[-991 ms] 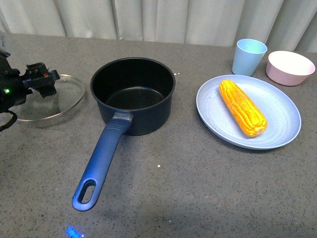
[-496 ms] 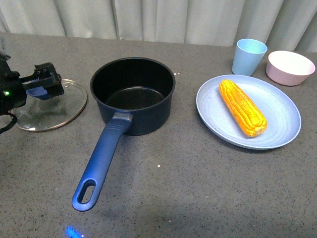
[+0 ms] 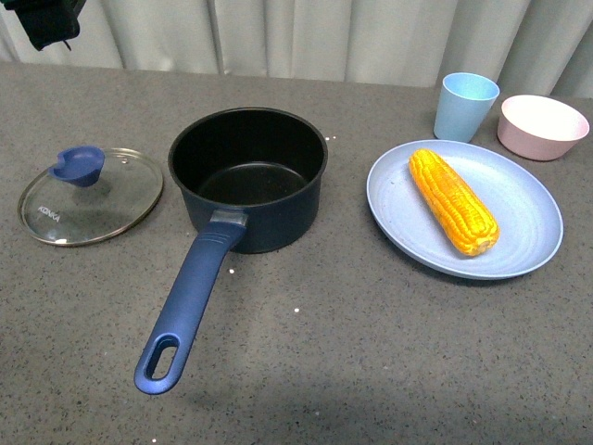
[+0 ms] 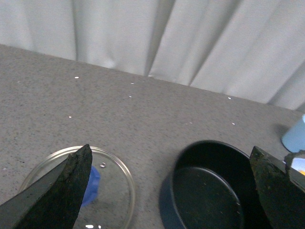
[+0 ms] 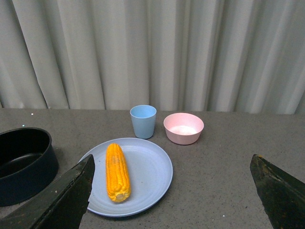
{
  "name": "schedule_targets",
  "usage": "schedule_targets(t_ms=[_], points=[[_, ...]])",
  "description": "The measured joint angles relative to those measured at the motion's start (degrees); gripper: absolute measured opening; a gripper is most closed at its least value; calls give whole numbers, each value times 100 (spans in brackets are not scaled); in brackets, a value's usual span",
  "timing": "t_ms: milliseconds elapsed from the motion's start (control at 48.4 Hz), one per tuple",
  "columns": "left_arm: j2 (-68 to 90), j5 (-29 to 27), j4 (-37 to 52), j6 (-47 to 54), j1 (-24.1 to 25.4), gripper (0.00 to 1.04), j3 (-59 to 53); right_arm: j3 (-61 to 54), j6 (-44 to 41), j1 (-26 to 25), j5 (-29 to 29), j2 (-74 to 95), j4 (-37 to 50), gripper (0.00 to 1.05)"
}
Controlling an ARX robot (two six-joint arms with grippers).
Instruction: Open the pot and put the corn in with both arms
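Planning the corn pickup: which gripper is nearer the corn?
Right, probably. The right gripper faces the corn on the plate, fingers open. The left gripper hangs high on the lid's side, with the pot between it and the corn.

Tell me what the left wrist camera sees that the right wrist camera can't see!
Only the left wrist view shows the glass lid with its blue knob, lying flat on the grey table. Only the right wrist view shows the whole corn cob on the pale blue plate, and the pink bowl. Both show the open pot, the pale blue cup (just its edge in the left one), the table and the curtain.
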Motion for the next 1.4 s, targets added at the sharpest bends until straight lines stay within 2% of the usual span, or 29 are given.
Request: schedule_targets(t_ms=[186,248,289,434,764,847,909,1012,1405], points=[[-782,-358,15,127,-424,98,-693,0,0,0,2,0,0,96],[-798,-767,997,518,-468,86,-1139,0,0,0,-2,0,0,96],[-898,-791,1453,737,-417,77,-1429,0,2,0,0,0,0,96],[-1309,-702,1899,1003,-225,52,-2009,0,0,0,0,0,0,96],[-2404,-417,1456,1088,28,4,-2756,0,2,0,0,0,0,96],[-2723,-356,1255,1108,87,4,-2881,0,0,0,0,0,0,96],[-2999,-31,1049,1126,326,4,-2981,0,0,0,-2,0,0,96],[-3536,13,678,1123,498,4,-3126,0,0,0,0,0,0,96],[-5209,50,-708,1126,505,4,-3340,0,0,0,0,0,0,96]])
